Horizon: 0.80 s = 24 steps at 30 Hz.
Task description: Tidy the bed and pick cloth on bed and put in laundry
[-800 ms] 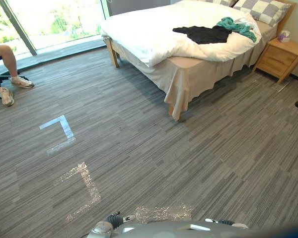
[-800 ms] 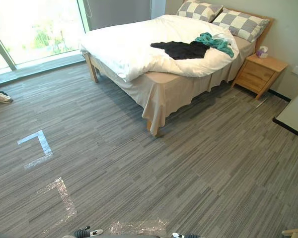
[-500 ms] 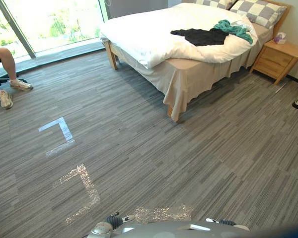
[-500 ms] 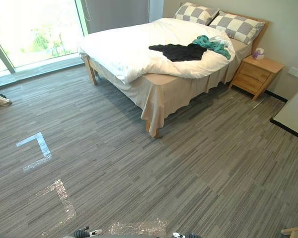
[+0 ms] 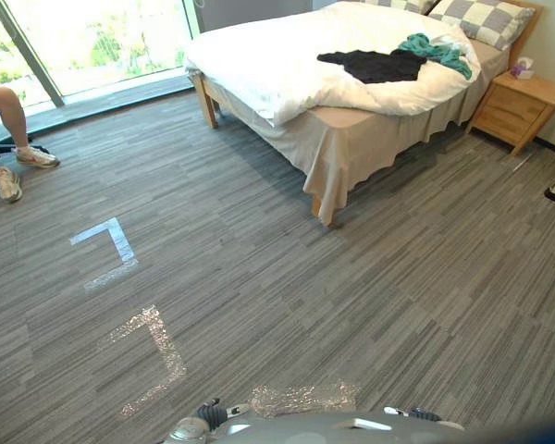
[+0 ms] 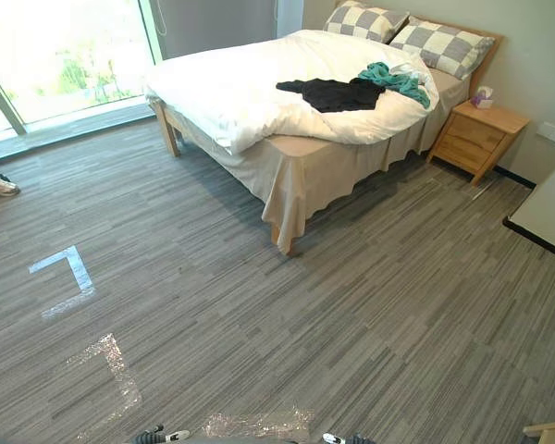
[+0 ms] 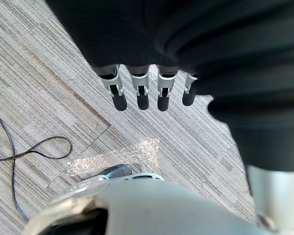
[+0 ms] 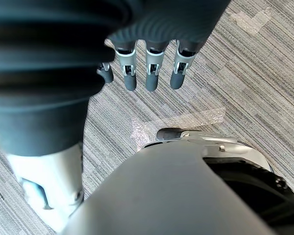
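The black cloth (image 6: 331, 93) and teal cloth (image 6: 395, 80), upper right on the bed (image 6: 224, 92), look soft and light; likely best pinched at a bunched fold; left hand (image 7: 140, 90) and right hand (image 8: 152, 74) hang slack-fingered, empty.

Grey striped carpet floor (image 6: 398, 305), bright window (image 6: 65, 55) far left, wooden nightstand (image 6: 476, 134) against pale wall (image 6: 536, 55).

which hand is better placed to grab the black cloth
Right, marginally: the black cloth lies ahead to the right on the bed. The right hand and left hand both hang open, far off.
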Tool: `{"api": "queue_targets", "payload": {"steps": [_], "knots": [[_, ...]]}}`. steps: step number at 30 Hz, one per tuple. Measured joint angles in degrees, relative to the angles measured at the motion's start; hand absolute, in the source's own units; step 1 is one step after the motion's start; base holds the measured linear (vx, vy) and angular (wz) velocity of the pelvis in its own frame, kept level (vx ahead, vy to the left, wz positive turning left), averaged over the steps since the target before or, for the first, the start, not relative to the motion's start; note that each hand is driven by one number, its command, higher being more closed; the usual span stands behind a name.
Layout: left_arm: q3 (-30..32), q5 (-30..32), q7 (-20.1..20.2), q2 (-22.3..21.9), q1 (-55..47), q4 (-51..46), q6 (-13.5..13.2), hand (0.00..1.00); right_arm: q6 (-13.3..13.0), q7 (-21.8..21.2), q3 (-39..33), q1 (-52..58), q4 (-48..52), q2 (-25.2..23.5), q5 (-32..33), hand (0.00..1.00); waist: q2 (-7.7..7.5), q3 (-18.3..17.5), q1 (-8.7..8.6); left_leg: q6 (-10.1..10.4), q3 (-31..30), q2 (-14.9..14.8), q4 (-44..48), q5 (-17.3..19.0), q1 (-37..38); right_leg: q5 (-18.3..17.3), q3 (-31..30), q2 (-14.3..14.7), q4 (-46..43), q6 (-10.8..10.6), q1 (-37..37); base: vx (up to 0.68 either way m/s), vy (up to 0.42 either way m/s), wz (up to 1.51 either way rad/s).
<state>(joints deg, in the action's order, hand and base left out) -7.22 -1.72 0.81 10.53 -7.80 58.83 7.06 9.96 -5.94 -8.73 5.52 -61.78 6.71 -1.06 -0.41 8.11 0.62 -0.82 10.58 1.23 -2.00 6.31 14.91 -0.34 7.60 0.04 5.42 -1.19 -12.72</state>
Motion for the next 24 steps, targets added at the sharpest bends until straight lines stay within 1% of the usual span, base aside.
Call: {"api": "queue_targets", "payload": {"steps": [6,11,12,13,14,15,16,17,18,19,20,21,22,23,24], "knots": [[0.0,0.07,0.05,0.0,0.0,0.0,0.2,0.0,-0.44,0.28,0.01,0.42,0.06,-0.03,0.28,0.0,0.0,0.0,-0.09,0.0,0.09,0.0,0.03,0.0,0.01,0.08,-0.18,0.01,0.22,0.09,0.01,0.0,0.0,0.0],[-0.02,0.28,0.13,0.0,0.01,-0.01,1.41,0.0,-0.44,1.06,-0.08,0.82,0.15,-0.02,2.75,0.0,-0.02,0.01,-0.26,0.04,0.17,-0.02,0.07,0.03,0.03,0.07,-0.47,0.01,-0.06,0.09,0.02,0.0,0.0,0.0],[-0.09,0.31,0.13,0.0,0.02,-0.03,1.71,0.0,-0.44,1.31,-0.11,0.86,0.2,-0.01,3.4,0.0,0.02,0.07,-0.34,0.15,0.32,-0.11,0.24,0.1,0.04,-0.42,-0.49,0.01,-1.03,0.2,0.45,-0.01,-0.009,-0.04],[-0.18,0.35,0.13,0.0,0.08,-0.05,2.01,0.0,-0.44,1.49,-0.18,0.86,0.22,0.0,4.31,0.0,0.04,0.22,-0.42,0.35,0.44,-0.22,0.52,0.25,0.07,-1.45,-0.5,-0.02,-3.22,0.51,1.34,-0.02,-0.011,-0.06],[-0.54,0.44,0.14,0.12,0.18,-0.07,2.35,0.0,-0.43,1.69,-0.21,0.86,0.28,0.0,5.16,0.0,-0.03,0.39,-0.55,0.77,0.63,-0.34,1.05,0.56,-0.01,-3.27,-0.59,-0.25,-6.73,0.61,2.84,-0.03,-0.01,-0.09],[-1.15,0.62,0.15,0.52,0.52,-0.09,2.59,0.0,-0.39,1.95,-0.2,0.88,0.78,-0.11,6.42,0.0,-0.37,1.0,-0.67,0.5,1.13,-0.33,2.31,1.24,-0.21,-6.84,-0.7,-0.98,-14.19,0.34,6.05,-0.06,0.001,-0.14],[-1.53,0.63,0.15,0.97,0.79,-0.07,2.69,0.0,-0.39,2.27,-0.25,0.89,1.14,-0.39,6.72,0.0,-0.88,1.39,-0.67,-0.13,1.51,-0.09,3.59,1.87,-0.82,-9.23,-0.55,-1.87,-20.27,-0.17,8.79,-0.08,0.0,-0.19],[-1.83,0.64,0.15,1.58,1.05,-0.05,2.76,0.0,-0.44,2.67,-0.35,0.9,1.37,-0.9,7.73,0.0,-1.71,2.02,-0.86,-0.7,2.03,0.2,5.47,2.81,-1.17,-11.3,-0.26,-3.07,-27.7,-1.3,12.07,-0.08,-0.003,-0.2],[-1.84,0.71,0.2,1.84,1.15,-0.06,2.76,0.0,-0.43,2.82,-0.37,0.86,1.58,-1.1,8.13,0.0,-1.6,2.79,-0.95,-0.82,2.48,0.26,6.39,3.26,-1.13,-11.86,0.01,-3.62,-30.83,-1.58,13.41,-0.07,-0.016,-0.28],[-1.85,0.84,0.47,2.32,1.42,-0.05,2.83,0.0,-0.37,3.48,-0.4,0.85,1.86,-1.45,9.37,0.0,-2.38,3.52,-0.96,-0.87,3.26,0.26,7.99,4.33,-0.93,-12.57,1.63,-4.68,-34.91,-2.04,14.61,-0.05,-0.03,-0.32],[-1.89,1.22,0.62,2.75,1.59,-0.05,3.07,0.0,-0.33,4.14,-0.4,0.89,1.97,-1.63,10.67,0.0,-2.93,3.84,-1.05,-0.63,3.86,0.14,9.58,5.39,-0.86,-13.51,2.86,-5.15,-35.62,-1.47,14.41,-0.04,-0.04,-0.36],[-1.91,1.22,0.65,2.85,1.67,-0.05,3.4,0.0,-0.27,4.27,-0.38,0.89,1.96,-1.73,11.25,0.0,-3.12,3.85,-1.02,-0.43,4.32,0.06,10.17,5.79,-0.92,-14.12,2.95,-5.14,-35.14,-1.36,14.14,-0.02,-0.079,-0.44],[-1.99,1.22,0.73,2.85,2.03,-0.05,4.08,0.0,-0.06,4.78,-0.55,0.93,1.96,-1.88,13.42,0.0,-2.93,4.19,-1.32,-0.21,5.21,-0.32,11.17,6.51,-1.11,-15.15,4.29,-5.05,-32.96,0.07,13.26,0.0,-0.085,-0.37],[-2.31,1.22,0.72,2.82,2.2,-0.05,4.37,0.0,0.07,5.01,-1.04,0.94,1.95,-1.86,14.43,0.0,-2.7,4.59,-1.49,-0.27,5.4,-0.65,11.37,6.77,-0.95,-15.29,4.92,-4.92,-32.24,0.31,12.97,0.01,-0.093,-0.35],[-2.48,1.26,0.74,2.69,2.51,-0.06,4.89,0.0,0.41,5.23,-2.12,0.95,1.88,-1.92,15.66,0.0,-2.18,5.23,-1.67,-0.3,5.51,-1.38,11.65,6.98,-0.76,-15.13,5.98,-4.73,-32.08,0.02,12.71,0.0,-0.123,-0.2]]}}
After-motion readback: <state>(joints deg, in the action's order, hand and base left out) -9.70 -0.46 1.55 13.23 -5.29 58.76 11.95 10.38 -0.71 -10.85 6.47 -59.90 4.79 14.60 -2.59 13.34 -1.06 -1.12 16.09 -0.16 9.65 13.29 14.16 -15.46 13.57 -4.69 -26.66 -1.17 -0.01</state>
